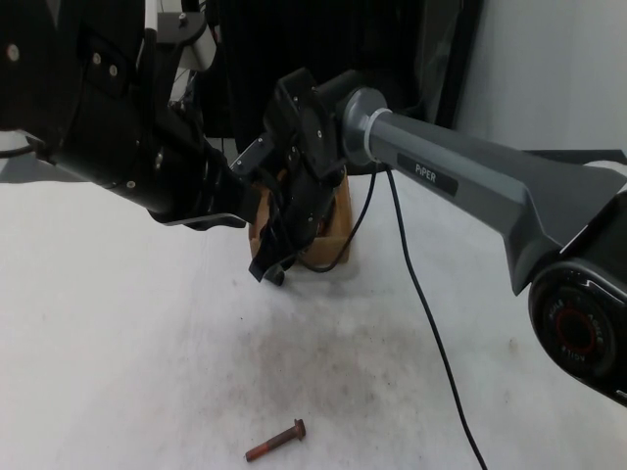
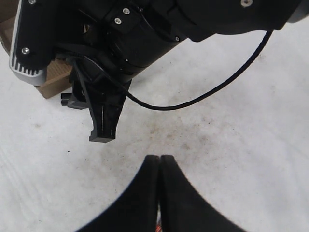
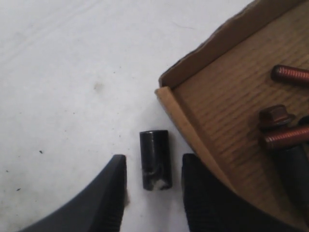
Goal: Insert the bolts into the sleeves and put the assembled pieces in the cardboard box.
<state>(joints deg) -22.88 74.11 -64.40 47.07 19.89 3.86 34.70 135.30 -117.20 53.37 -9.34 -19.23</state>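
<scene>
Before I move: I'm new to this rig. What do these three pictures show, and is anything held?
Two robot arms work over a white bench. The high picture looks down from behind them; the others come from wrist cameras, one per arm. The right hand is open around a short black sleeve on the bench beside the brown cardboard box, not gripping it. The box holds coppery bolts. The left hand is shut; whether it holds anything is unclear. Another coppery bolt lies loose on the bench.

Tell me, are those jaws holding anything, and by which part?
Right jaws: open around a black sleeve, not gripping it. Left jaws: shut, but whether on anything cannot be told.
</scene>
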